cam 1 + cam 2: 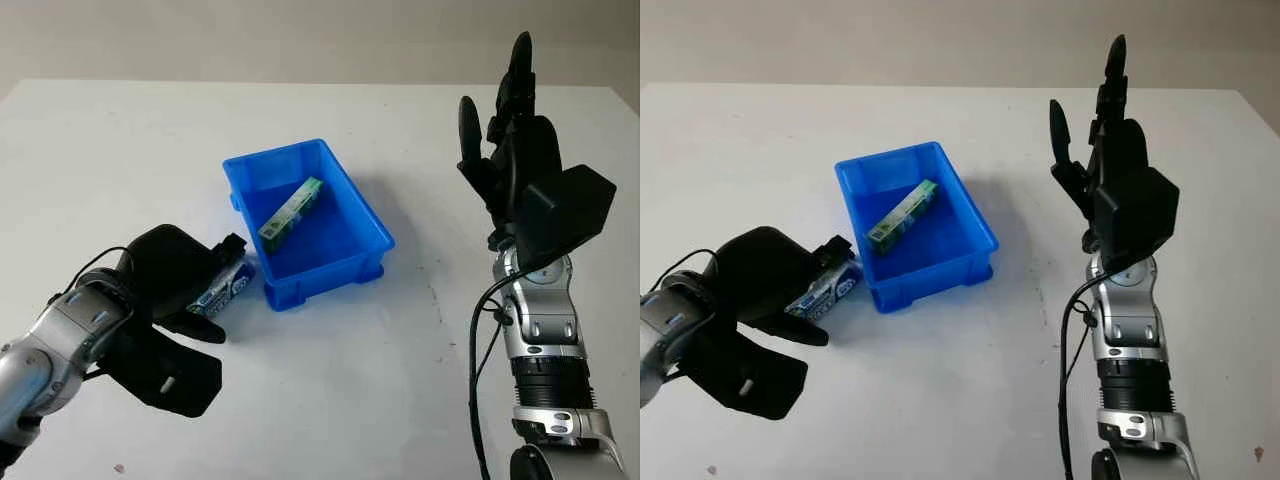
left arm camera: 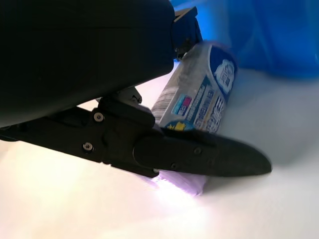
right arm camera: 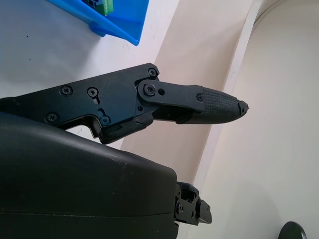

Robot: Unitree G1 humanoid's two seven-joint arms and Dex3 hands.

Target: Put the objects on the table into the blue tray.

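Now the left hand (image 1: 185, 285) is closing its fingers around a blue-and-white packet (image 1: 226, 286) on the table (image 1: 120, 150), just beside the tray (image 1: 345, 268) wall; a green box (image 1: 291, 212) is already lying inside the tray. Gripped so near one end, the packet is likely risking catching the rim or slipping out while being lifted. Well apart from the tray, the right hand (image 1: 510, 130) is hanging open, upright.

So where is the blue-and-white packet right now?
The packet is on the table, in the left hand, just outside the blue tray's near left corner.
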